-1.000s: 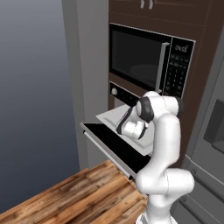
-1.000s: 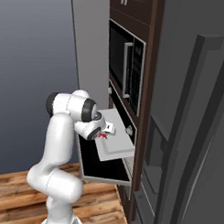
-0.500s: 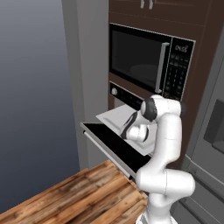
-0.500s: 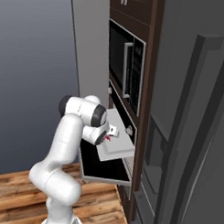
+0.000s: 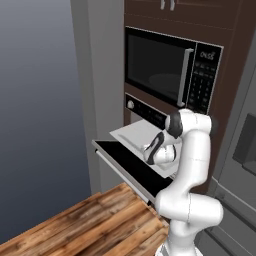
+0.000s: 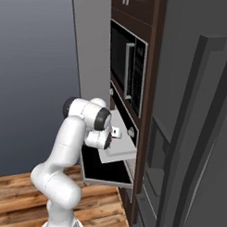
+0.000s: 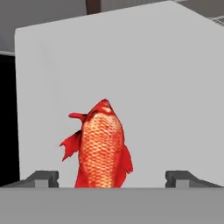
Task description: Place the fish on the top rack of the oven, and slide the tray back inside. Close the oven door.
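Hiding fish (image 7: 103, 146) tail: gripper (image 7: 113, 177) edge

Dark brown cabinetry (image 5: 235, 30) at 12 o'clock, black microwave (image 5: 170, 67) set in it (vertical handle). Plain grey wall (image 5: 40, 100) at 9 o'clock. Wooden floor (image 5: 95, 225) at 6 o'clock. Grey fridge (image 6: 198, 137) at 3 o'clock.

Hand view: the tail end of the small red-orange scaly fish (image 7: 103, 146) is cut off behind the bottom band. Left base view: the white arm hides the near right part of the flat pale grey tray (image 5: 134, 135); the oven's control-strip markings are too small to read.
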Tool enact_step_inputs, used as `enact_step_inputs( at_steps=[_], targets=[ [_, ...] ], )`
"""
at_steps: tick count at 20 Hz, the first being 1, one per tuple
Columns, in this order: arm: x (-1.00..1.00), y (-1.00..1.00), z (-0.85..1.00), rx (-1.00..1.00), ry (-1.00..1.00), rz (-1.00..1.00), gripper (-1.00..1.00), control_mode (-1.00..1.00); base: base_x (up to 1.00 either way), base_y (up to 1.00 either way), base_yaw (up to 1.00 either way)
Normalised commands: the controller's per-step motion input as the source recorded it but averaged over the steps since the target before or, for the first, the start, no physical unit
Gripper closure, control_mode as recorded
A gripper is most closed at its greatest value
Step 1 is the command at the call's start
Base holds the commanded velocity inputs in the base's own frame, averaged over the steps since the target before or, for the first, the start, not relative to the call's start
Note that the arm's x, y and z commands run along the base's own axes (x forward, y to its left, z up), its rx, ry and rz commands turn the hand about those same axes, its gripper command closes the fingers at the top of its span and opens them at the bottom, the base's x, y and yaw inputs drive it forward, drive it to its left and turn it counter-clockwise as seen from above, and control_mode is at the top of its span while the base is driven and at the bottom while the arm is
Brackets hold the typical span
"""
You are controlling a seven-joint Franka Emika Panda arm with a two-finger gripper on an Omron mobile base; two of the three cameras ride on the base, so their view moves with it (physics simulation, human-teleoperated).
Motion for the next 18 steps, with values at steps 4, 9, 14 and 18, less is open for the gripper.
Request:
enact_step_inputs(
  at_steps=[4, 9, 14, 18],
  targets=[
    [-0.24, 0.57, 0.61, -0.10, -0.10, 0.00, -1.00, -1.00, 0.00, 0.00, 0.00],
    [-0.57, 0.61, 0.54, -0.13, -0.02, 0.00, -1.00, -1.00, 0.00, 0.00, 0.00],
    [-0.52, 0.84, 0.34, -0.17, 0.03, 0.01, -1.00, -1.00, 0.00, 0.00, 0.00],
    [-0.31, 0.81, 0.12, -0.19, 0.14, 0.03, -1.00, -1.00, 0.00, 0.00, 0.00]
  ],
)
